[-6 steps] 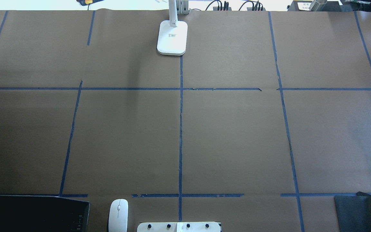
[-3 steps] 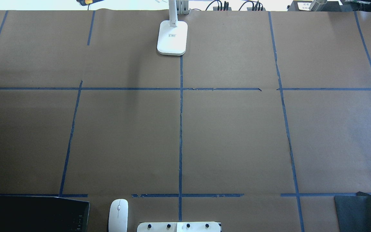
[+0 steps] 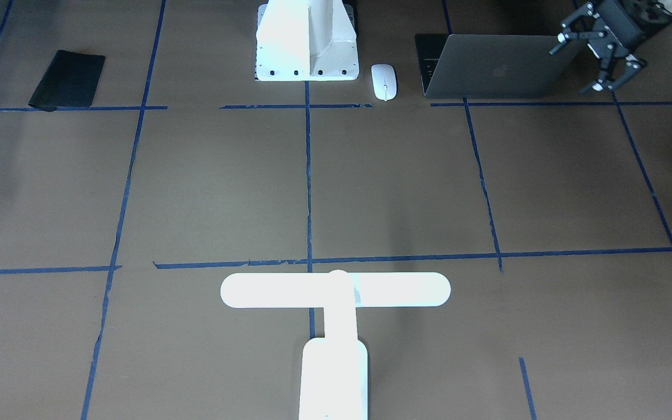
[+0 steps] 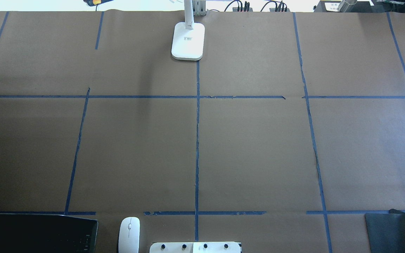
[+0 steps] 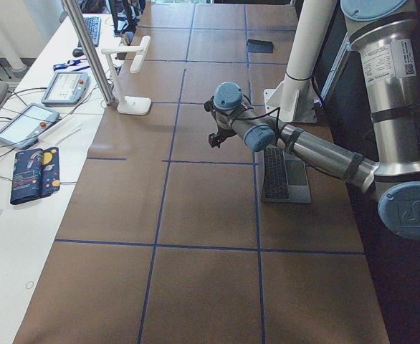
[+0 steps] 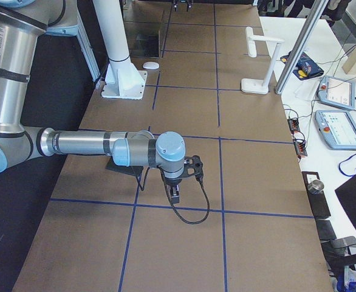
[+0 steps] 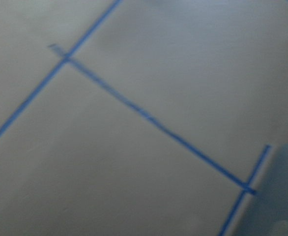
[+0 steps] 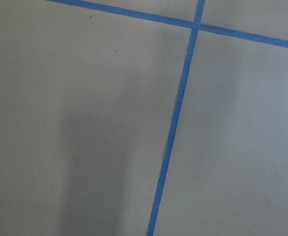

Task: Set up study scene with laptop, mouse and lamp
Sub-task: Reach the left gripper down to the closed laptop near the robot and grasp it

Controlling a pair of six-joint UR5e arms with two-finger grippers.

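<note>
One laptop [image 3: 499, 67], one mouse [image 3: 384, 81], one lamp [image 3: 339, 303], one black mat [image 3: 67, 79], one pedestal [image 3: 307, 58].

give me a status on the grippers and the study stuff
Left gripper open, empty, not touching the laptop. Right gripper over bare table, open. Laptop open by the mouse; lamp across the table. Nothing in the way.

The table [image 4: 258, 147] is covered with brown paper, and blue tape lines [image 4: 197, 140] divide it into large rectangles. At the edge on the robot's side stands a white pedestal [image 3: 307, 52] with bolt holes. Beside it lies the white mouse [image 3: 384, 81], and next to the mouse, not touching it, stands the grey laptop [image 3: 499, 73] with its lid open. A flat black mat [image 3: 67, 79] lies well apart on the robot's right. The white lamp [image 3: 336, 290] stands at the far edge, by the middle tape line.
</note>
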